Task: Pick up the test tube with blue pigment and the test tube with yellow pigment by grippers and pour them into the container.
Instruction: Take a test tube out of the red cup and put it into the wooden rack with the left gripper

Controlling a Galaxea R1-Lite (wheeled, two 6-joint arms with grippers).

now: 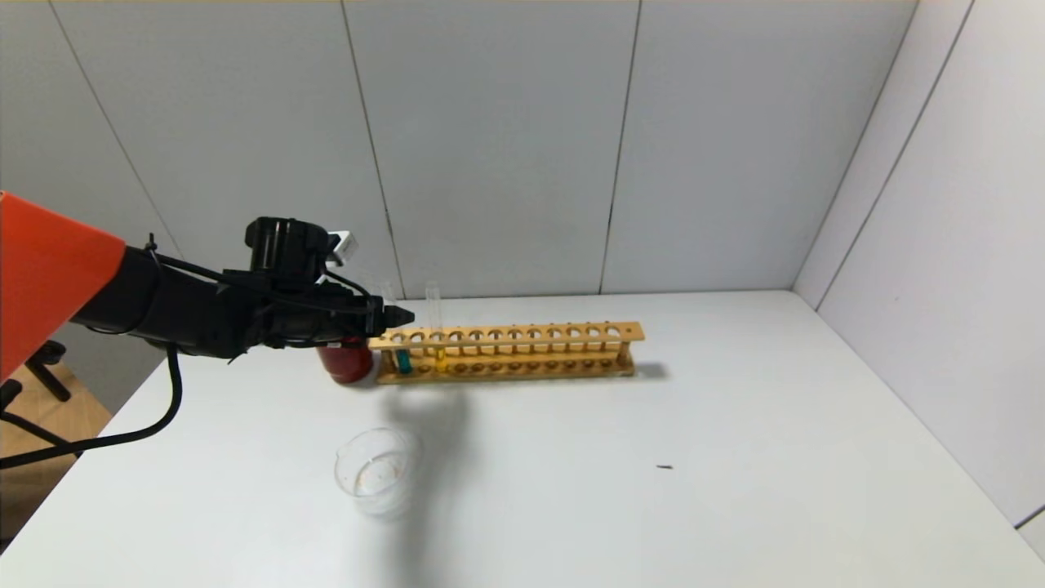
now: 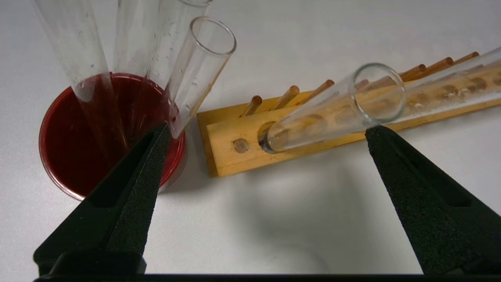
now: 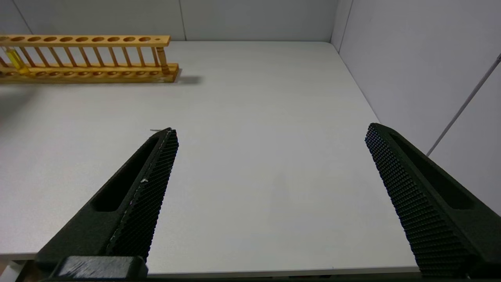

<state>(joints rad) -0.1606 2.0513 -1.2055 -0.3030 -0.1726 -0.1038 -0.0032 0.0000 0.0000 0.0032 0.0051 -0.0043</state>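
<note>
Test tubes sat in the left end of a wooden rack (image 1: 506, 351) at the back of the white worktop (image 1: 653, 490): the test tube with blue pigment (image 1: 403, 360) in one of the first holes and the test tube with yellow pigment (image 1: 440, 358) just beside it, both upright, slim clear glass with round bottoms and colour only in their tips. The left end effector (image 2: 266, 131) hovered over that end of the rack with its fingers spread wide and nothing between them; its black, pointed, rough-textured fingers (image 2: 145, 172) had the rim of a glass tube (image 2: 332, 105) standing in the rack at the right one's tip, without touching it as far as the wrist view showed. Just beside the rack end stood a dark red opaque cup (image 2: 70, 149) holding several colourless tubes (image 2: 199, 66) that leaned outward. The container (image 1: 377, 472), a low, wide clear glass beaker with a pouring lip, stood nearer the robot, well apart from the rack. The right end effector (image 3: 270, 133) hung over bare worktop away from the rack, likewise wide open and holding nothing, its pads (image 3: 156, 188) patterned with a fine grid.
</note>
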